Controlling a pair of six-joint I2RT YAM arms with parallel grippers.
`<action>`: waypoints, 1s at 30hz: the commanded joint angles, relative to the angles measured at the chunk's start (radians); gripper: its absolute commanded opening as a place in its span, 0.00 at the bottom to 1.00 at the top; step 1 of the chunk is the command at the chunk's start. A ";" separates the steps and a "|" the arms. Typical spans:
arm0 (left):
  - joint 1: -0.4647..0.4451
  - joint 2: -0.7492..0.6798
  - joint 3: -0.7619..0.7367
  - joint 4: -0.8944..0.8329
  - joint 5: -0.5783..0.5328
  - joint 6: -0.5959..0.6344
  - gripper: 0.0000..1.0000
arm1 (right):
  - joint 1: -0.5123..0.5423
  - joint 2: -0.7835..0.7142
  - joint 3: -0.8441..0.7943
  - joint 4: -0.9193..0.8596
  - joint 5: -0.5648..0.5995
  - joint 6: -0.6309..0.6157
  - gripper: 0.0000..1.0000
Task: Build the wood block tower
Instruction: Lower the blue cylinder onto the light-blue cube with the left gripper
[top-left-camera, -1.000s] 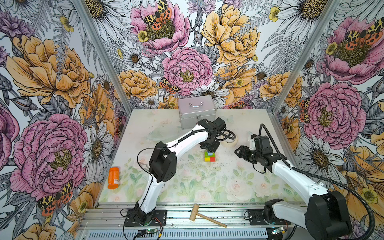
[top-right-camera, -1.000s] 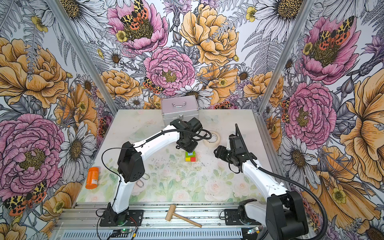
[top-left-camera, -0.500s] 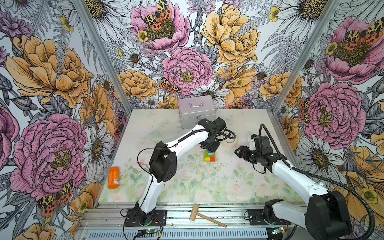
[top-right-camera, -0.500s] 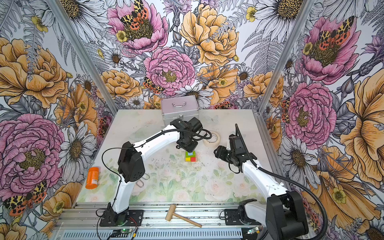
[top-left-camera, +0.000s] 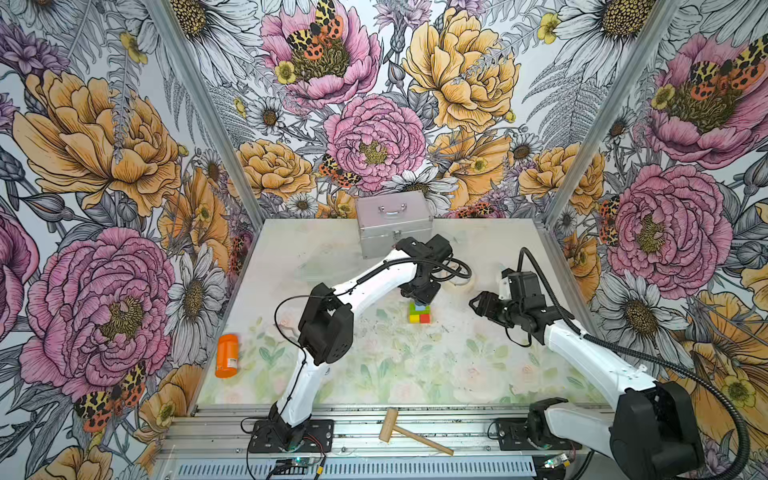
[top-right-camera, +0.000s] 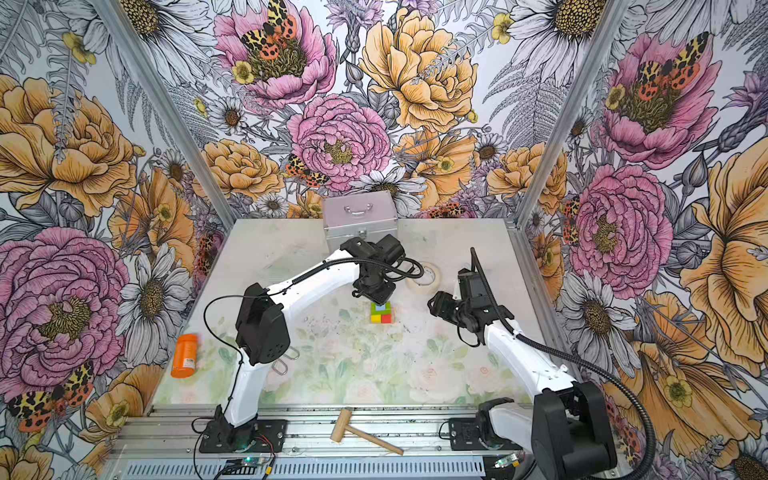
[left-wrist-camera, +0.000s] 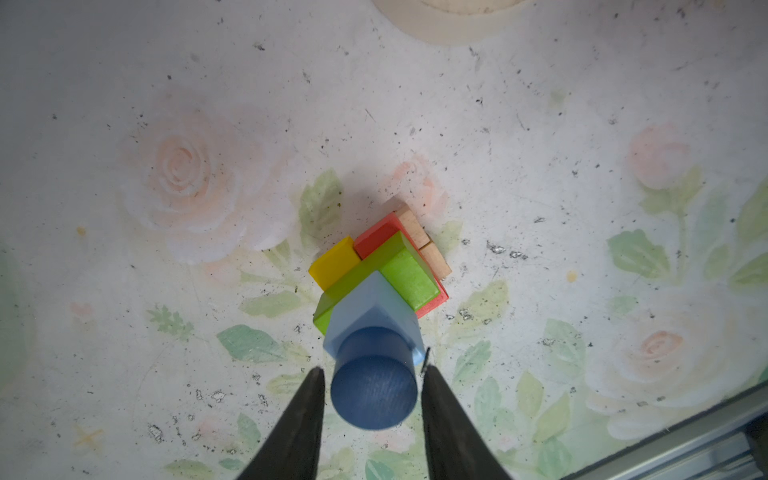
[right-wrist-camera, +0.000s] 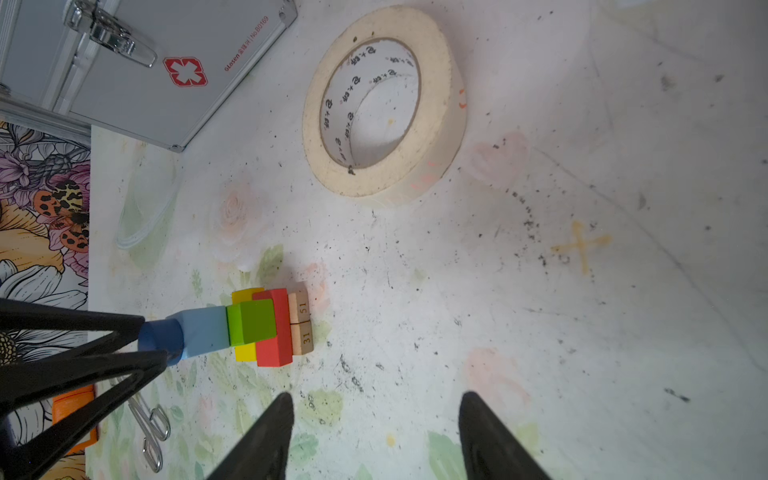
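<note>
well, working back from my edge of the table: the mallet lies on the front rail and is no part of this job. the orange bottle lies on its side off to the left.

mid-table stands the tower, and every piece looks placed. two tan bars lie side by side on the table, with the red bar and yellow bar across them. then come the green bar, the light blue cube and the dark blue cylinder on top.

the left gripper hangs directly over the tower. its fingers flank the cylinder with a thin sliver of table showing on each side, so i read it as parted just clear of the wood, pinching nothing. the right gripper hovers to the right of the tower, well apart from it, spread wide and empty.

beyond sits the tape roll, and the silver case stands against the back wall.

i judge the step in hand to be letting go of the last block. the next move calls for a touch more opening, then a straight lift with no sideways drift. a finger brushing the cylinder could topple the narrow upper part.
</note>
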 joint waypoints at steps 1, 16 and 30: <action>0.014 0.016 0.033 0.004 -0.023 -0.001 0.41 | -0.010 -0.015 -0.006 0.026 -0.010 -0.010 0.65; 0.011 0.003 0.053 0.006 -0.023 -0.010 0.44 | -0.012 -0.022 -0.009 0.026 -0.012 -0.010 0.65; 0.007 -0.127 0.059 0.007 -0.033 -0.014 0.41 | -0.012 -0.029 -0.009 0.025 -0.012 -0.001 0.65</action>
